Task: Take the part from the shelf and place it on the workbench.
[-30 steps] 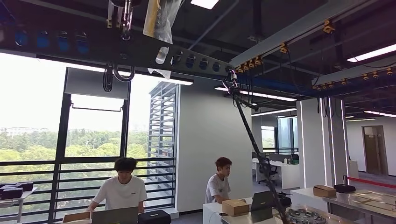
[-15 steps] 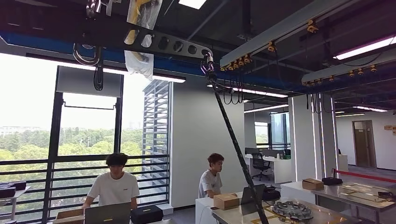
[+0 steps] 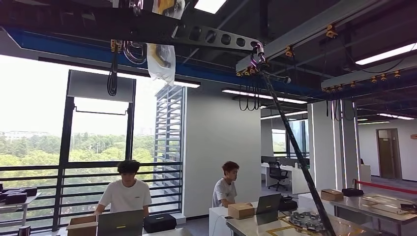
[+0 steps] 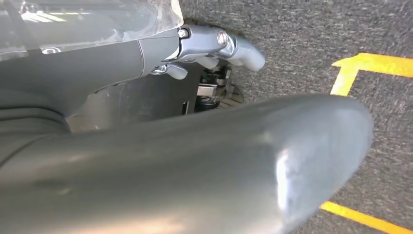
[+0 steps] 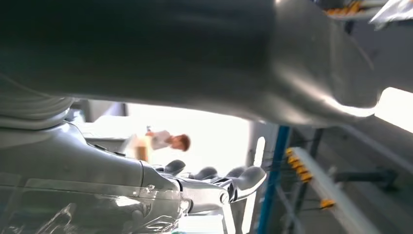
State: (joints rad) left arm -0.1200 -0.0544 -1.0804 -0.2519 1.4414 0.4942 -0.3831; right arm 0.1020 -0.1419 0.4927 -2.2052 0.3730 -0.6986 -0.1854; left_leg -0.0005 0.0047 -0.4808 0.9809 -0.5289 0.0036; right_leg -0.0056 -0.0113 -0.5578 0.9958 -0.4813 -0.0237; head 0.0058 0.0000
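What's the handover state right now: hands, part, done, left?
Left hand: holds nothing, fingers extended, hanging over carpet with yellow tape.
Right hand: holds nothing, fingers apart.
Part: cannot place it or the shelf; the head view is aimed high. A metal table at lower right carries a ring-shaped piece.
Done: nothing evident.
Left: find the shelf, take the part, place it on the workbench.

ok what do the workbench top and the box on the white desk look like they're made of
The workbench top looks like bare metal, probably brushed steel: grey, with a soft sheen and pale reflections. The box looks like plain cardboard: matte brown, square-edged, unprinted as far as shows.
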